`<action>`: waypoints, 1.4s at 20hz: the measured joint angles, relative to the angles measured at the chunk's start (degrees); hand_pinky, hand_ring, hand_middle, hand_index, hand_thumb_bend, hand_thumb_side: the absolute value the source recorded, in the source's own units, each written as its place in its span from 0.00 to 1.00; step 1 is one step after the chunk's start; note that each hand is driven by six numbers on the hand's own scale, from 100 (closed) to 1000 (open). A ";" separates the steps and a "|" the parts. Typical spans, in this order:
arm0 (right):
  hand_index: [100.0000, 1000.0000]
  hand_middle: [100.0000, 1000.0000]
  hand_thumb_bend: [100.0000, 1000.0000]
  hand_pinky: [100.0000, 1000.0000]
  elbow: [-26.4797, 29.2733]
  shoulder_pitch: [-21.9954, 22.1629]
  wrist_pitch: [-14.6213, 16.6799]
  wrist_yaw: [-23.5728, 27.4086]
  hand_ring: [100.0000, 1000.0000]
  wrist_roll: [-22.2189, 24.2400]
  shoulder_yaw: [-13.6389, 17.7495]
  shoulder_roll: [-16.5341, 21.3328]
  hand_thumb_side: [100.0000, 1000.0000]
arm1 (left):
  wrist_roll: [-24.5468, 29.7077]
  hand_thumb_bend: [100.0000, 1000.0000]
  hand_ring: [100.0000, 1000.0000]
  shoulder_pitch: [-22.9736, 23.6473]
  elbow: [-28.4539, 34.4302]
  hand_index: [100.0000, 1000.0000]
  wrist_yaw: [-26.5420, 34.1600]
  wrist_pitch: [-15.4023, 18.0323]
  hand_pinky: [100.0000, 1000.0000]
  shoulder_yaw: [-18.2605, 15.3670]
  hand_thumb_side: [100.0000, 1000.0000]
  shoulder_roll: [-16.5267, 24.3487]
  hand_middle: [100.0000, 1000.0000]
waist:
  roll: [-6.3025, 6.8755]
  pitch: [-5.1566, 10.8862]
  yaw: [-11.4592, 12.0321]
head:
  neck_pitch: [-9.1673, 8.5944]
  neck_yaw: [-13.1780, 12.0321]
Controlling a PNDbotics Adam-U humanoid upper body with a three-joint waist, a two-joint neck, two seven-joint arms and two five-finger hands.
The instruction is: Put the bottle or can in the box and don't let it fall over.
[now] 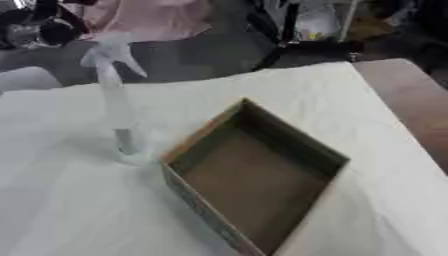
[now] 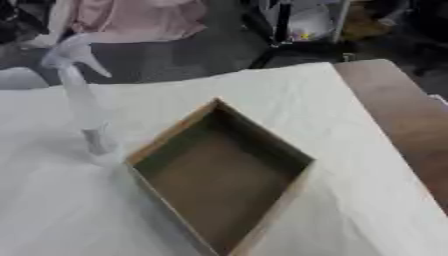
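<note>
Left eye view: your spray bottle (image 1: 115, 100) stands upright on the white cloth (image 1: 79, 210), just left of the cardboard box (image 1: 254, 175). Right eye view: the box holds nothing. Only the left hand shows, so I cannot tell the right one's fingers.

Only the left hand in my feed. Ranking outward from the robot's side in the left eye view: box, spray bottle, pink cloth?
1. box: centre, reaching the near edge.
2. spray bottle: upright, left of the box.
3. pink cloth: top left, beyond the table.
Only the left hand shows.
</note>
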State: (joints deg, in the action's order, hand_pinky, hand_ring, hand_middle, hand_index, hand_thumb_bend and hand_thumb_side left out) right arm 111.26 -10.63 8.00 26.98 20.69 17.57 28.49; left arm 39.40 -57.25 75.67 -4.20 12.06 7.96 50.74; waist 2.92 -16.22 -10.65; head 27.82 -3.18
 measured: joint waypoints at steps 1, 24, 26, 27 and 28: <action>0.98 1.00 0.00 1.00 -0.04 0.00 -0.02 0.00 1.00 0.06 0.00 0.00 0.40 | 0.01 0.25 0.77 -0.08 -0.11 1.00 -0.27 0.17 1.00 0.00 0.59 -0.10 1.00 | 0.00 0.00 -0.01 | -0.08 0.00; 0.98 1.00 0.00 1.00 -0.36 -0.74 -0.39 -0.52 1.00 1.36 -0.01 -1.05 0.43 | -1.95 0.26 0.69 -1.36 -2.56 1.00 -3.08 1.77 1.00 -0.06 0.64 -1.43 1.00 | 0.40 -1.99 -1.10 | -4.06 -1.99; 0.98 1.00 0.00 1.00 -0.50 -0.86 -0.46 -0.57 1.00 1.48 -0.01 -1.09 0.43 | -2.14 0.26 0.69 -1.40 -2.55 1.00 -3.37 1.78 1.00 -0.06 0.63 -1.44 1.00 | 0.41 -2.29 -1.16 | -4.06 -1.99; 0.98 1.00 0.00 1.00 -0.52 -0.98 -0.47 -0.59 1.00 1.52 -0.01 -1.11 0.44 | -2.30 0.26 0.69 -1.46 -2.55 1.00 -3.48 1.80 1.00 -0.06 0.63 -1.46 1.00 | 0.41 -2.42 -1.23 | -4.06 -1.99; 0.98 1.00 0.00 1.00 -0.53 -0.98 -0.49 -0.60 1.00 1.55 -0.01 -1.13 0.44 | -2.43 0.26 0.69 -1.57 -2.55 1.00 -3.66 1.80 1.00 -0.06 0.63 -1.46 1.00 | 0.42 -2.49 -1.29 | -4.06 -1.99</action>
State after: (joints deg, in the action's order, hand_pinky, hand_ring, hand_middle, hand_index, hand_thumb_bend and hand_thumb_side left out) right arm 110.73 -11.61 7.51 26.38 22.24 17.56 27.36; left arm 36.97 -58.82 73.12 -7.85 13.86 7.90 49.28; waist 3.34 -18.71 -11.94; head 23.76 -5.16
